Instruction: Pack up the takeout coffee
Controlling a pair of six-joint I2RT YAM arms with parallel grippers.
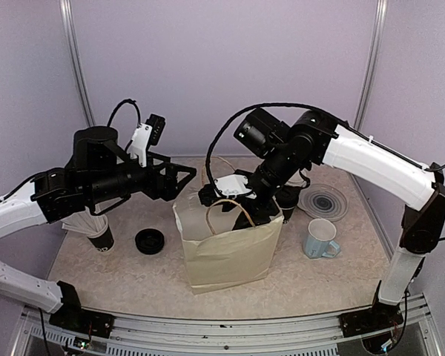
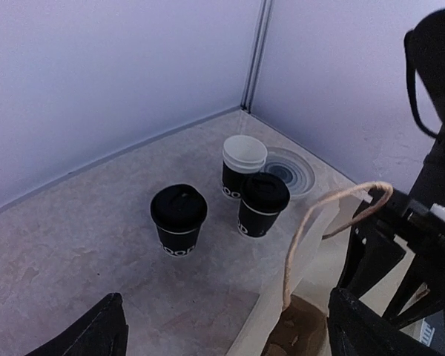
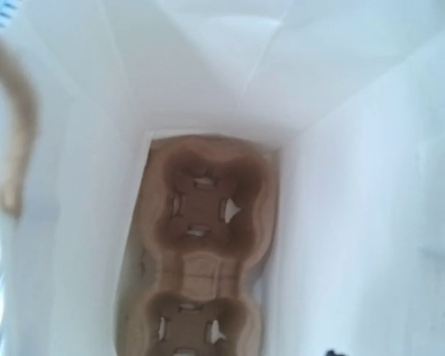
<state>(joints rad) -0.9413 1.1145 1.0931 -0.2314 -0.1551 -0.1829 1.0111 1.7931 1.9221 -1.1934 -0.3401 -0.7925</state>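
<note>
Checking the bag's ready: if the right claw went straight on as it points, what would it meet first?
Likely the cardboard cup tray at the bottom of the paper bag, though depth is unclear.

Desk: beige marbled top, pale panels at back and sides. A paper bag stands upright mid-desk with its mouth open; just left of it a loose black lid lies flat, and further left stands a black cup of white sticks. Right of the bag is a light-blue mug, upright, with a grey ringed disc beyond it; behind the bag a lidded black cup stands apart, and a second lidded cup sits close against an unlidded cup.
</note>
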